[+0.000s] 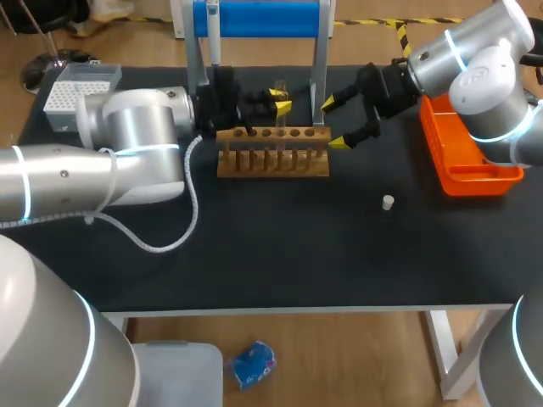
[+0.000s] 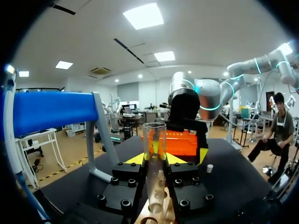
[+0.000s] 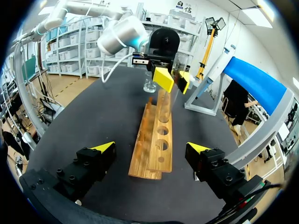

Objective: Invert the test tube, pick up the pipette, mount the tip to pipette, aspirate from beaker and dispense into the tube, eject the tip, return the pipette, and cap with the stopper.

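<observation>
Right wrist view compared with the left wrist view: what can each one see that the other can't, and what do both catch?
Only the right wrist view shows the beaker and the whole wooden rack. Only the left wrist view shows the orange bin. Both show the white stopper, the test tube gripped by the left gripper, and the blue stand.
</observation>
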Robot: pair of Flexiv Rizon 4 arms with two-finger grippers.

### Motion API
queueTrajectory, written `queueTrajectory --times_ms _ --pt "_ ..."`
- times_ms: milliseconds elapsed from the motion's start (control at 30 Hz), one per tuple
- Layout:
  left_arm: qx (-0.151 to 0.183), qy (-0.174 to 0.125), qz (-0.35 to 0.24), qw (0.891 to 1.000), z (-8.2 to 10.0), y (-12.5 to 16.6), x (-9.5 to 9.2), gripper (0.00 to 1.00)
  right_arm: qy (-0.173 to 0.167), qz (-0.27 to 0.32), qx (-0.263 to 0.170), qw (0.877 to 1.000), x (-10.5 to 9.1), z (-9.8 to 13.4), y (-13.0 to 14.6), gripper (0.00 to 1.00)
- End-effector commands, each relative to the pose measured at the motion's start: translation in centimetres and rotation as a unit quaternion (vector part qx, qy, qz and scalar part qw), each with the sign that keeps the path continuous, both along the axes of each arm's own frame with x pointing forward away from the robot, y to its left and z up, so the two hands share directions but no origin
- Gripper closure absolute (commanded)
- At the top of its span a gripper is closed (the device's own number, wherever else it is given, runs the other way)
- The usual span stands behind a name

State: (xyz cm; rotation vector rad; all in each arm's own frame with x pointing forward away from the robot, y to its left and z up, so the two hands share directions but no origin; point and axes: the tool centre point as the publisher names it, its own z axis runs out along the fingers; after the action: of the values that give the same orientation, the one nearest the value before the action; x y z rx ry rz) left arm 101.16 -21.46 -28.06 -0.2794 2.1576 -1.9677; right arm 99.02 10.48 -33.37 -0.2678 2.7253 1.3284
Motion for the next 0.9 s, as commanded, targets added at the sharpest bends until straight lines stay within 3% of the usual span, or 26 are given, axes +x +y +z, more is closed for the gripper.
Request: queueTrajectory --times_ms 33,267,300,333,600,900 --pt "-0.002 0.0 0.005 1.0 -0.4 -0.2 -0.1 1.0 0.001 0.001 0.0 1.0 0.1 0.0 0.0 0.0" --pt "-0.003 0.003 0.012 1.0 -0.8 0.1 -0.2 1.0 0.001 0.001 0.0 1.0 0.1 0.0 0.0 0.0" --pt "-0.004 0.002 0.015 1.0 -0.7 0.2 -0.2 0.04 0.001 0.001 0.0 1.0 0.1 0.0 0.0 0.0" --pt "-0.003 0.001 0.018 1.0 -0.5 0.4 -0.2 0.0 0.001 0.001 0.0 1.0 0.1 0.0 0.0 0.0" --pt "0.017 0.004 0.047 0.999 2.2 3.8 -1.0 0.0 0.001 0.001 0.0 1.0 0.1 0.0 0.0 0.0" --pt "0.068 0.015 0.118 0.991 4.9 10.8 -3.4 0.0 0.001 0.001 0.0 1.0 0.1 0.0 0.0 0.0"
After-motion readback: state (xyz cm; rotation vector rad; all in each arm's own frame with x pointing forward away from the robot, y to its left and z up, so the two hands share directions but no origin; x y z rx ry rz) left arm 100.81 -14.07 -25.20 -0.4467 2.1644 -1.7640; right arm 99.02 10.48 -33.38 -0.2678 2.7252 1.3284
